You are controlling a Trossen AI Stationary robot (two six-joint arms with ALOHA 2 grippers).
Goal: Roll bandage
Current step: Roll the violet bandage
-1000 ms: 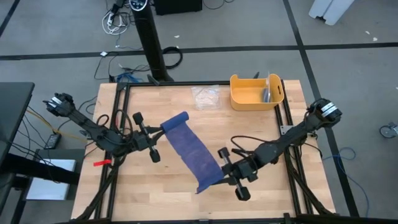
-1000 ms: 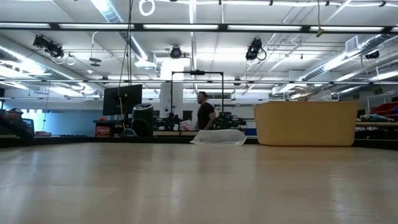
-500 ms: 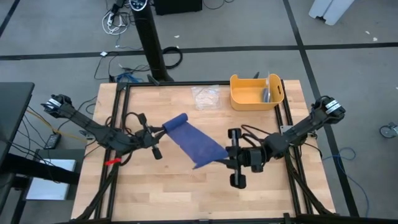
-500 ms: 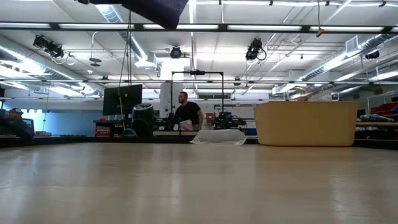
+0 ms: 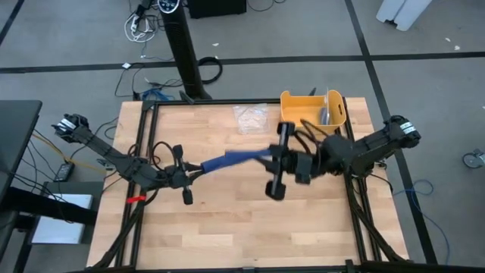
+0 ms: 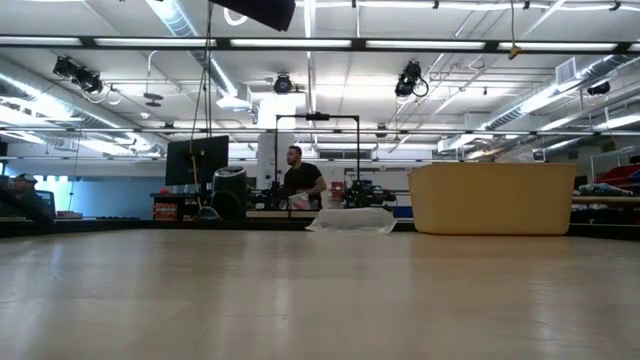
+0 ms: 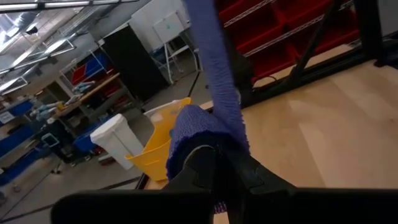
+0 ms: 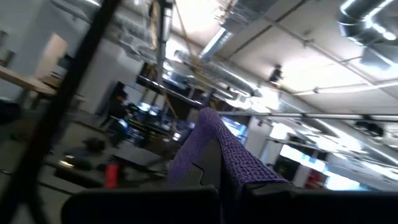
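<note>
Above mid-table, bandage (image 5: 231, 158) taut between left gripper (image 5: 194, 171) and right gripper (image 5: 271, 158).

Bandage (image 5: 231, 158) btwn left pincer (image 5: 189, 173) (right pincer (image 5: 270, 161) opposite).

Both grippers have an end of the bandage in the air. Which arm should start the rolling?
Probably left. The left gripper already holds a bunched end of the bandage between its fingers, while the right gripper stretches the other end taut.
</note>
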